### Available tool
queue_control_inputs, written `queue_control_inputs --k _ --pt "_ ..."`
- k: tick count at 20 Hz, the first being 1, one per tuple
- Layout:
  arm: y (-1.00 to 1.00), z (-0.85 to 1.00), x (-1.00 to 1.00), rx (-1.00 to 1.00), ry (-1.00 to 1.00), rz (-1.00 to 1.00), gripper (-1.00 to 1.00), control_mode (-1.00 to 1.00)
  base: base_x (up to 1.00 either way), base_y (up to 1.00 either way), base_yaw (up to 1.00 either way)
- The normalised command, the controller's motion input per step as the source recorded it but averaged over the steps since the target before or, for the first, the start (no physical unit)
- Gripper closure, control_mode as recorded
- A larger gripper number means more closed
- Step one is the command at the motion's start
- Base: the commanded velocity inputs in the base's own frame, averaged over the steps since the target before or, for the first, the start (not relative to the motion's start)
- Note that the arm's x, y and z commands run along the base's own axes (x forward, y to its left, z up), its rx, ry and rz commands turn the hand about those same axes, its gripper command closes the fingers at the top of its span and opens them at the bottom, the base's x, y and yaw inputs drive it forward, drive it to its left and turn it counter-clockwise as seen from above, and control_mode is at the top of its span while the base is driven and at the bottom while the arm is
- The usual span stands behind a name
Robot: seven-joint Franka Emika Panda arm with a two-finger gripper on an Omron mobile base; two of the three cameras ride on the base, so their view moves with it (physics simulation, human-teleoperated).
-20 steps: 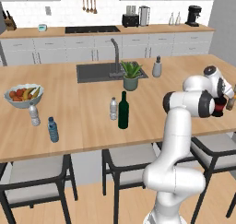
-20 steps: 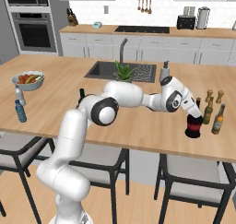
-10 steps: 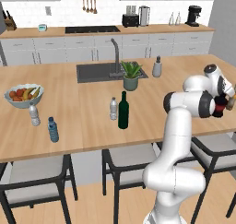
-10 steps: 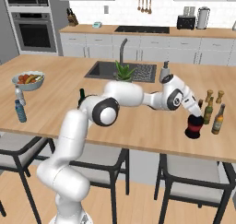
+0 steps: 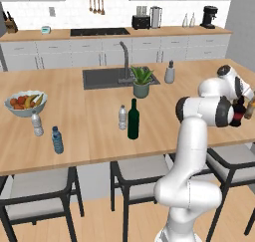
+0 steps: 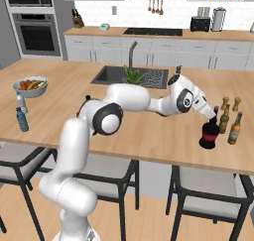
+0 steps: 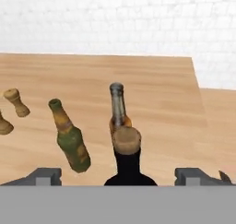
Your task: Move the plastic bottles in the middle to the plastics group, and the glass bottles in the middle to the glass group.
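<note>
Arm stretched far out to its right side, hand low at the island's end.

The white arm rises from the base, bends at its dark elbow joint and runs nearly level across the counter, the wrist tipping the gripper (image 6: 210, 120) downward at the far end. Seen along the hand, the two dark fingertips (image 7: 46, 176) stand wide apart, one at each lower corner, jaws spread and closed on nothing. From the other side the gripper (image 5: 243, 100) sits just past the bulky forearm, which hides much of the fingers there.
</note>
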Motion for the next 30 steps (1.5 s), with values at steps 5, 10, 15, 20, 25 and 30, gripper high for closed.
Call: queue_control_inputs --k 5,10,15,20,25,30 --pt "0.49 0.27 -0.35 -0.16 0.09 0.04 -1.00 -1.00 0.00 0.00 0.00" --pt "0.91 0.04 -0.28 -0.07 0.30 0.13 -1.00 -1.00 0.00 0.00 0.00" --pt "0.84 0.08 -0.18 0.19 0.56 0.44 -1.00 -1.00 0.00 0.00 0.00" --pt "0.77 0.43 -0.01 0.24 0.69 0.51 -1.00 -1.00 0.00 0.00 0.00" --pt "0.74 0.55 0.00 0.14 0.71 0.56 -1.00 -1.00 0.00 0.00 0.00" --pt "0.65 0.51 -0.13 0.16 0.25 0.48 -1.00 -1.00 0.00 0.00 0.00"
